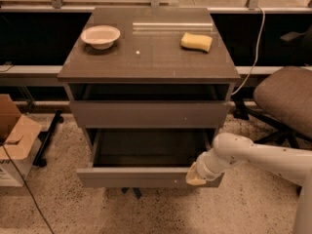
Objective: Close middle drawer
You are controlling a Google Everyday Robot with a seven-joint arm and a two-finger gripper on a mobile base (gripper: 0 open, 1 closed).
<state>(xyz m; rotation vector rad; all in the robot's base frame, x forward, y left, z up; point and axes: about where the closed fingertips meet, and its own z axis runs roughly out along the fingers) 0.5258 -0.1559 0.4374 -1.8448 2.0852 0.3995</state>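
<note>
A speckled terrazzo floor point(253, 208) runs under a grey-brown drawer cabinet point(146, 62) that stands before a dark wall with a pale ledge behind it. On the cabinet's flat top a white bowl point(100, 36) sits near the left rear. A yellow sponge point(196, 41) lies toward the right rear, well apart from the bowl.

Below the top is a dark gap, then an upper drawer front point(146, 114), flat and handleless. Under that, the middle drawer point(136, 177) is pulled far out toward the camera. Its dark inside is open to view and its flat front is the nearest part of the cabinet.

The white arm point(258, 155) comes in from the right edge, low and bent. The gripper point(196, 175) is at the right end of the middle drawer's front, its tan tip right against the panel. Whether the claw is spread or pressed together cannot be told.

A brown office chair point(285, 99) stands to the right of the cabinet, and a white cable point(256, 48) hangs behind it. An open cardboard box point(17, 138) sits on the floor at the left.
</note>
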